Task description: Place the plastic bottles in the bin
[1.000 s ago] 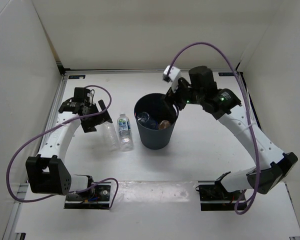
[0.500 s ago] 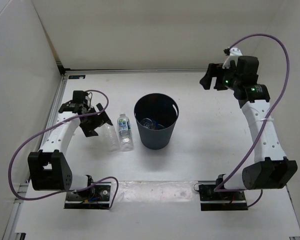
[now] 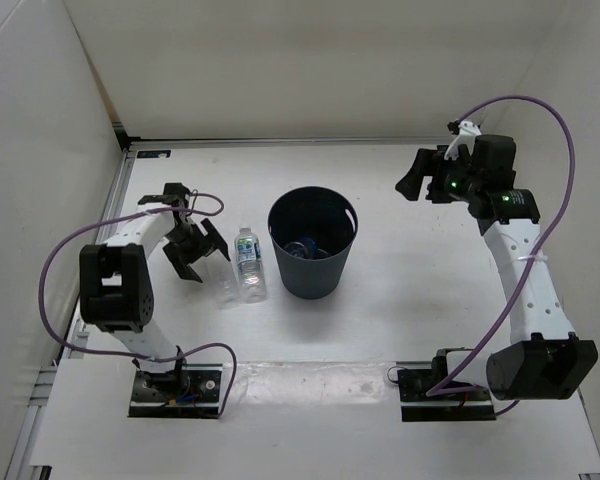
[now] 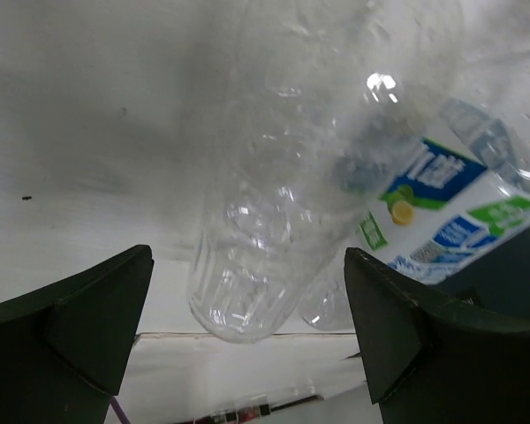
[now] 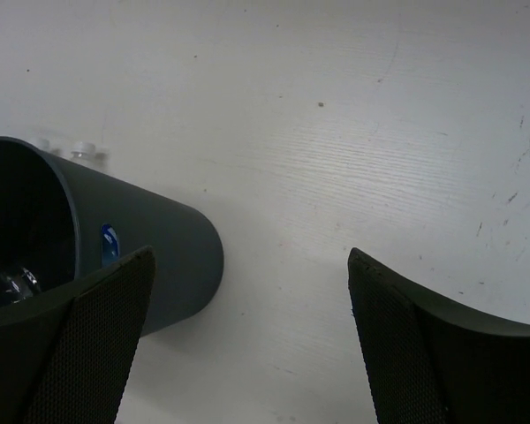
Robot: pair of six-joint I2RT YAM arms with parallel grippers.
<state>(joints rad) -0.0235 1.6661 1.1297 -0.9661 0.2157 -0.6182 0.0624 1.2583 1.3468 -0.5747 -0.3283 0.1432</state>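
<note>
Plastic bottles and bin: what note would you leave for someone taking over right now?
Left gripper: fingers open, facing the plain clear bottle, not closed on it.
Right gripper: fingers open, empty, off to the right of the bin.
Done: at least one bottle is in the bin; count unclear.
Left: plain clear bottle and labelled bottle, lying side by side on the table.

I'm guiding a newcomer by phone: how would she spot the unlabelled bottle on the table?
Start at the dark round bin; two clear bottles lie side by side on its left. The plain bottle is the one farther from it, by the open left gripper. Unlike the labelled bottle beside it, it has no blue and green print.
</note>
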